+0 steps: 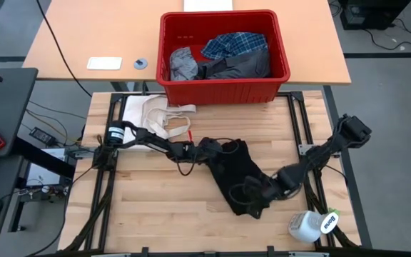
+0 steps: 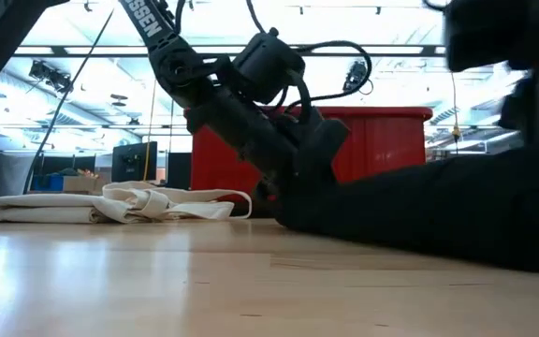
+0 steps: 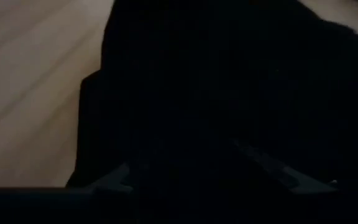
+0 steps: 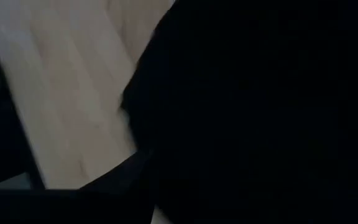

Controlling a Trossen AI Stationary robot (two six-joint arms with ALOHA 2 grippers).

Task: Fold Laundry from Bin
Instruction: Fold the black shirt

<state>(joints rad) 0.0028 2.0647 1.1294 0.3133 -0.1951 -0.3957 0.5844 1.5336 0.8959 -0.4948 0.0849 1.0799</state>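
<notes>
A large black garment (image 1: 235,175) lies in a long, flat strip on the wooden table (image 1: 155,207); it also shows in the low view (image 2: 438,211). My left gripper (image 1: 218,148) is low at the strip's far left end, also seen in the low view (image 2: 286,198). My right gripper (image 1: 254,194) is above the strip's near end. Black cloth fills both wrist views (image 3: 229,93) (image 4: 260,106) and the fingers show only in part. The red bin (image 1: 223,84) stands behind the table and holds the plaid shirt (image 1: 235,44), a light grey garment (image 1: 183,63) and a dark grey one (image 1: 245,66).
A cream-white cloth with strap loops (image 1: 155,118) lies at the table's far left, close to my left arm. A white bottle (image 1: 309,227) lies at the near right corner. Bare wood shows at the near left (image 1: 148,214).
</notes>
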